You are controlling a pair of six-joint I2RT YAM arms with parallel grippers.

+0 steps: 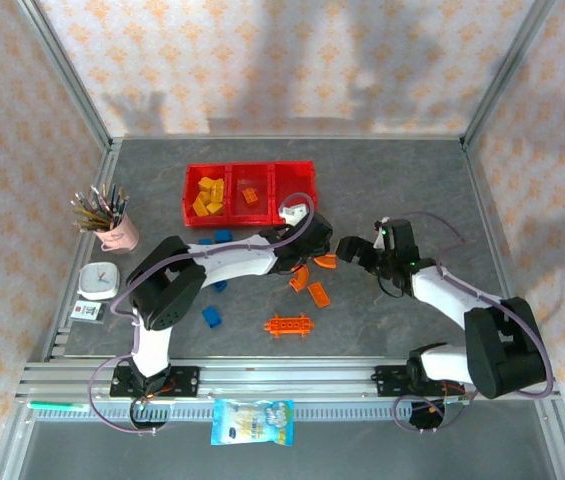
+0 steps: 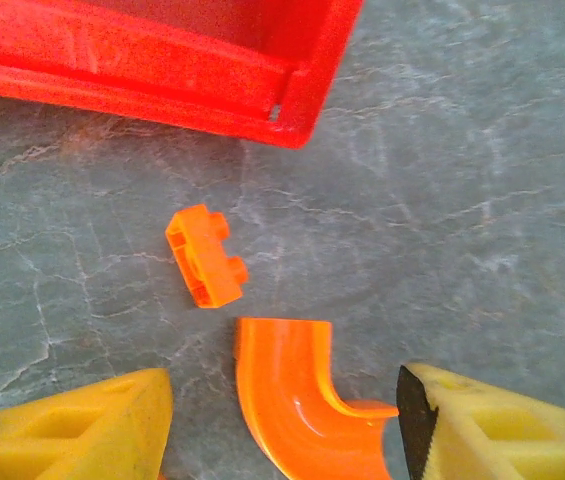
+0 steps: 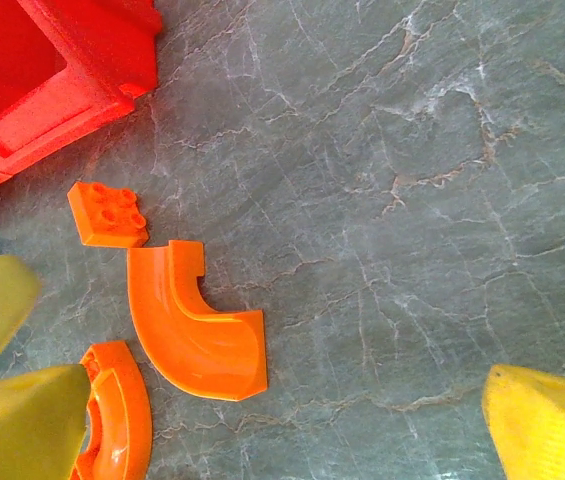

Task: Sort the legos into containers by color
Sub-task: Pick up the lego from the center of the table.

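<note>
The red containers [image 1: 249,192] stand in a row at the back; the left bin holds yellow legos [image 1: 208,194] and the middle bin an orange one [image 1: 250,196]. My left gripper [image 2: 284,395] is open just off the row's right corner [image 2: 302,100], low over the table. A curved orange lego [image 2: 297,400] lies between its yellow fingers [image 2: 82,430], touching neither. A small orange brick [image 2: 205,255] lies just beyond. My right gripper [image 3: 287,400] is wide open over bare table, with the same curved piece [image 3: 197,325] left of centre. A second curved piece [image 3: 117,420] is by its left finger.
More orange pieces [image 1: 308,286], a flat ladder-like plate [image 1: 289,325] and blue bricks [image 1: 211,316] lie on the table in front of the bins. A pink pencil cup [image 1: 117,232] and a white object [image 1: 97,280] stand at the left. The two grippers [image 1: 330,245] are close together.
</note>
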